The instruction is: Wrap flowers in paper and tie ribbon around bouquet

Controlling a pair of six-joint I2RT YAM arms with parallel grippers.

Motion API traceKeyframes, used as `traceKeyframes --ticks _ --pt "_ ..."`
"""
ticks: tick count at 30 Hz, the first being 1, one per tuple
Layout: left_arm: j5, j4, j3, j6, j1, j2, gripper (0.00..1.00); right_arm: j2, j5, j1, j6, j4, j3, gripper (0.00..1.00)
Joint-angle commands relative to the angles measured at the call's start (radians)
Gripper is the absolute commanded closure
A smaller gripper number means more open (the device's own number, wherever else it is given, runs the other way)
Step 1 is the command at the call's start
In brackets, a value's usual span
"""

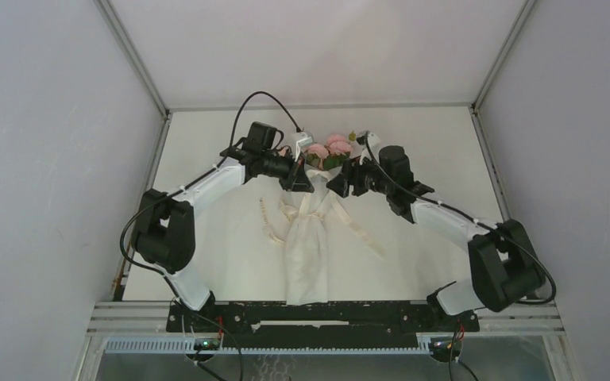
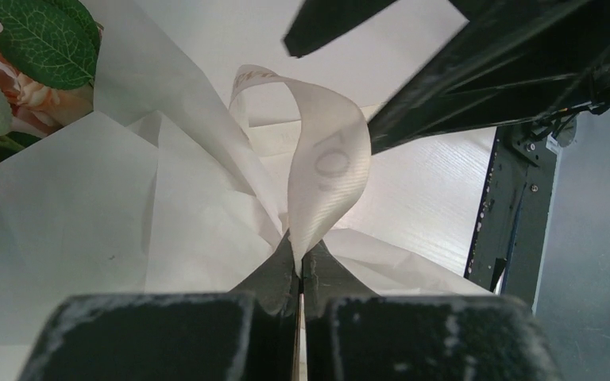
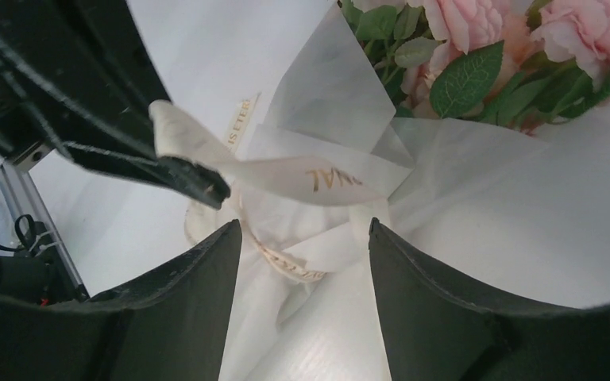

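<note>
Left claw shut tight, pinching a loop of the ribbon right at the fingertips. The loop arches up & away over the paper. Right claw wide open, holding nothing. Its jaws are in the air above the cinched neck, where a band of ribbon goes round the wrap just below the flowers. Bouquet lies lengthwise mid-tabletop, flowers at far end, paper tail toward near edge.

Risks, as I judge them:
1. Left pull too hard → whole bouquet drags, since nothing pins it w/ right claw open; or the band slackens.
2. Ribbon is limp & smooth-looking and the pinch is narrow → could slip out.
3. Right claw closing at the neck may bite paper along w/ ribbon → crease or tear in the thin sheet, or a nip to the flowers close by.
4. Both claws v. close above the neck → fingers could knock.

Hard to tell:
- Whether there's a real knot or only a wrap. The neck shows only small in top view & folds hide it in wrist views.
- Stems not visible, prob. inside paper.
- Ribbon print only partly legible.
- Ribbon tails show faintly either side of the wrap in top view, but the ends are hard to trace on the pale tabletop.
</note>
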Motion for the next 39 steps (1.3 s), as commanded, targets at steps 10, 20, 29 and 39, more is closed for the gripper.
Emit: traceKeyframes --ticks 10,20,29,39 --pt "0.034 -0.069 0.027 0.091 0.002 -0.020 1.00 0.274 -0.074 -0.011 -0.035 0.242 0.172 0.65" --pt "-0.322 -0.522 -0.053 0.614 0.024 -0.169 0.27 0.169 -0.025 -0.043 0.035 0.194 0.090 1.00" --pt "-0.670 -0.302 -0.352 0.900 -0.171 -0.206 0.00 0.119 0.019 -0.023 0.069 0.122 0.066 1.00" --pt "-0.787 -0.196 -0.400 0.890 -0.196 -0.135 0.39 0.159 0.115 -0.033 0.073 -0.066 0.099 0.54"
